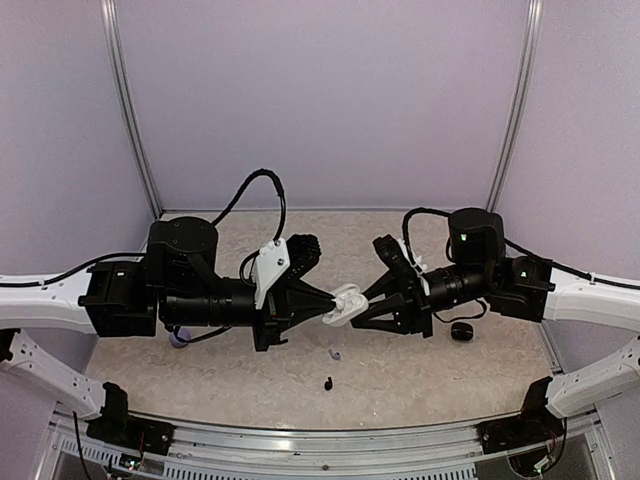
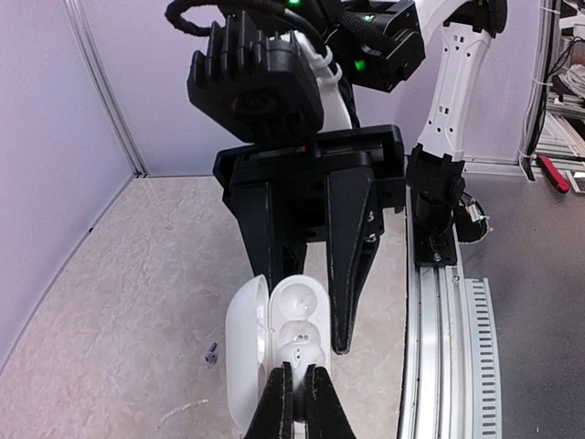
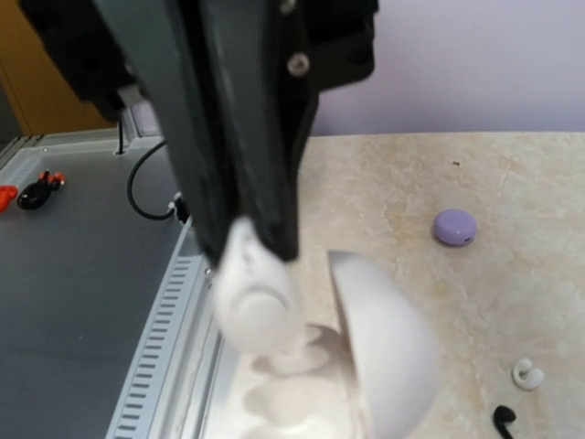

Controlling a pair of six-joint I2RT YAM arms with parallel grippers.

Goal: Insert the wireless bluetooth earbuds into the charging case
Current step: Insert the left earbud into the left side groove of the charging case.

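My right gripper is shut on the far end of the white charging case and holds it above the table. Its lid hangs open to the left. From the near side, my left gripper is shut on a white earbud. The earbud hangs just over the case's sockets, beside the raised lid. From above, both grippers meet at the case mid-table. Whether the earbud touches a socket is too blurred to tell.
Loose on the table lie a lavender earbud, a black earbud and another white earbud. A black case sits under the right arm. A lavender case lies under the left arm. The table's metal front rail is close.
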